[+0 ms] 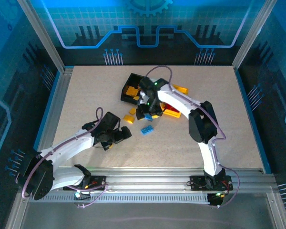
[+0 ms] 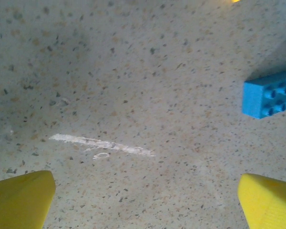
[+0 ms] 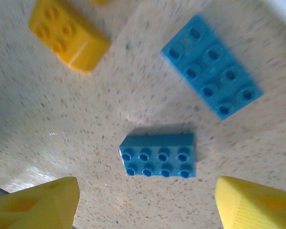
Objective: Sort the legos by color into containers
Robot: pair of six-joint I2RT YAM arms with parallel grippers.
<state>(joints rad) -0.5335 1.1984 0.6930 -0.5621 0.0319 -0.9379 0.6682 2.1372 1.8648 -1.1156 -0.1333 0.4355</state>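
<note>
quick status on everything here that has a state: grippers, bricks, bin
left gripper: open, empty
right gripper: open, holding nothing
blue brick: loose on the table, ahead of the right gripper, not gripped
blue plate: flat on the table, studs up
yellow brick: loose on the table
black bin: open top, yellow-orange bricks inside
</note>
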